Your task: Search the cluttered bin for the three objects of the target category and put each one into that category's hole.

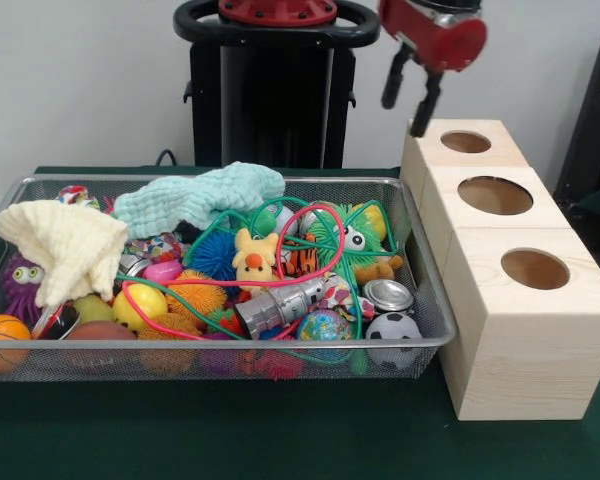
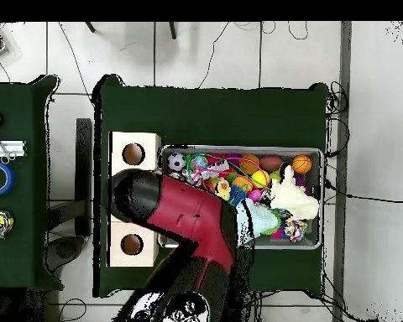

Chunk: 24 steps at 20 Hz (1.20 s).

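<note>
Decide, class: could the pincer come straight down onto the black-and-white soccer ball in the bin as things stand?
Probably yes. The soccer ball lies uncovered in the bin's front corner nearest the wooden boxes, with nothing on top. The pincer hangs open above the boxes. The bin's mesh wall beside the ball may crowd one finger.

We see the red and black arm (image 1: 435, 30) coming down into the upper right of the front view, its red wrist housing tilted so the pincer (image 1: 408, 100) points down and a little to the left. Two black fingers (image 1: 392, 80) hang from the housing with a clear gap between them, holding nothing. In the overhead view the arm (image 2: 192, 222) stretches from the bottom centre of the frame up toward the left, a broad red link ending in a black section at centre left. The pincer itself is hidden beneath it there.
</note>
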Motion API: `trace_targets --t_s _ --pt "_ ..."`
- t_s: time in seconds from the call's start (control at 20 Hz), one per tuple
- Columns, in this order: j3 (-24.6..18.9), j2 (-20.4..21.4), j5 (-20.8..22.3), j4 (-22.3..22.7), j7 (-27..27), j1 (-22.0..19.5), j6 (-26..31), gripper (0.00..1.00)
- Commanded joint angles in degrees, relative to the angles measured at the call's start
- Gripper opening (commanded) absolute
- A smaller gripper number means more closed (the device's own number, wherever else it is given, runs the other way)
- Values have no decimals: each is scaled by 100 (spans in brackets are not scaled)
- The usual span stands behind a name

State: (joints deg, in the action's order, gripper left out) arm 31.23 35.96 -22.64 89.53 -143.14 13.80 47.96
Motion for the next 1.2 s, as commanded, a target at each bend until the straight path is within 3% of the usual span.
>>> trace_targets --t_s 0.05,0.35,0.7,0.85,1.2 --pt "-1366 89 831 125 2115 -1069 -735 100" --pt "-2464 321 1431 664 2976 -2295 -1568 100" --pt "-3258 375 2089 825 3026 -3081 -1783 100" --pt "-3466 417 2285 942 2907 -3269 -1899 100" --pt "-3436 680 2775 1107 2313 -3193 -1853 100"
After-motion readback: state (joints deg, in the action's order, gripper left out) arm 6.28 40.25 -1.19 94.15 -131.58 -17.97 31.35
